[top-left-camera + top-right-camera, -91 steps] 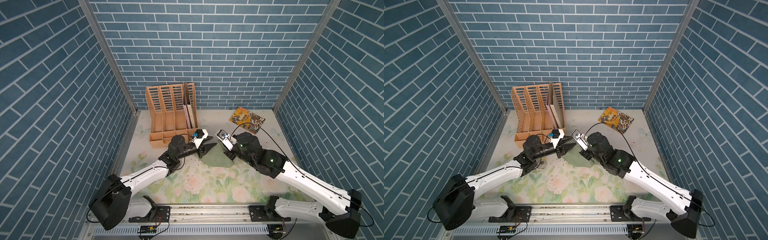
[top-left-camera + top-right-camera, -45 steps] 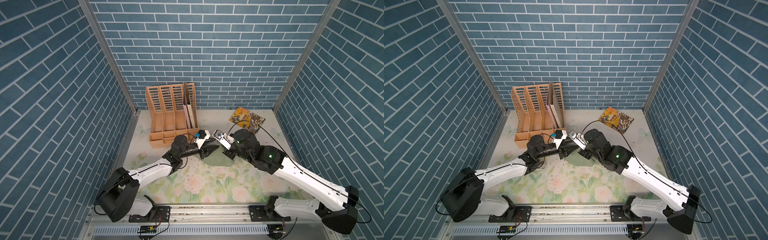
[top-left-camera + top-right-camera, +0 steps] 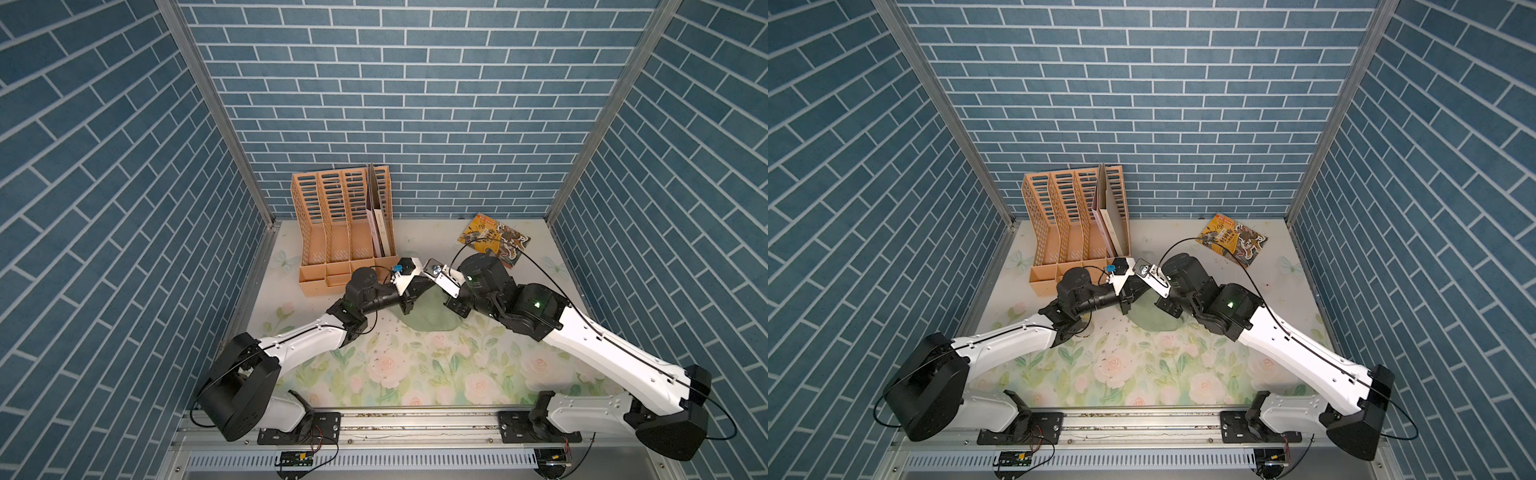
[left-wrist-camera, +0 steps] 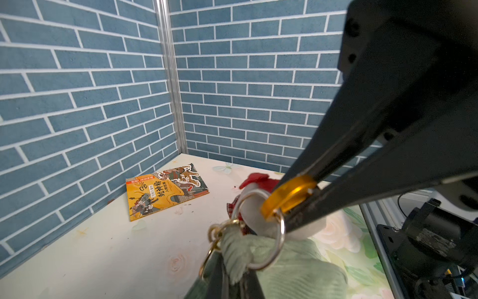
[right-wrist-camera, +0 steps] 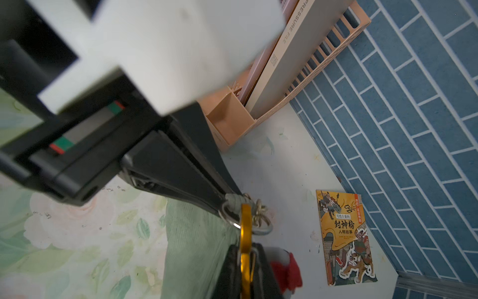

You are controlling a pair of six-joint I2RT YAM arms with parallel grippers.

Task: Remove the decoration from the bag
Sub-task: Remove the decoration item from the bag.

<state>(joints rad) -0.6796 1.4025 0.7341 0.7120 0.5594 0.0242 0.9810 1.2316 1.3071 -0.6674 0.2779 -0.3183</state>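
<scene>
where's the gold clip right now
In the left wrist view the gold clip is pinched in the right gripper, right against the silver ring at the bag's strap end; that is mid-table, near the orange file rack's front right corner.

1. Orange slotted plastic file rack [image 3: 332, 232]: stands at 11 o'clock on the floral-print tabletop [image 3: 415, 374].
2. Grey and pink flat folders [image 3: 380, 228]: upright in the rack's 3 o'clock end compartment.
3. Yellow illustrated paperback book [image 3: 494, 240]: lies flat at 1 o'clock.
</scene>
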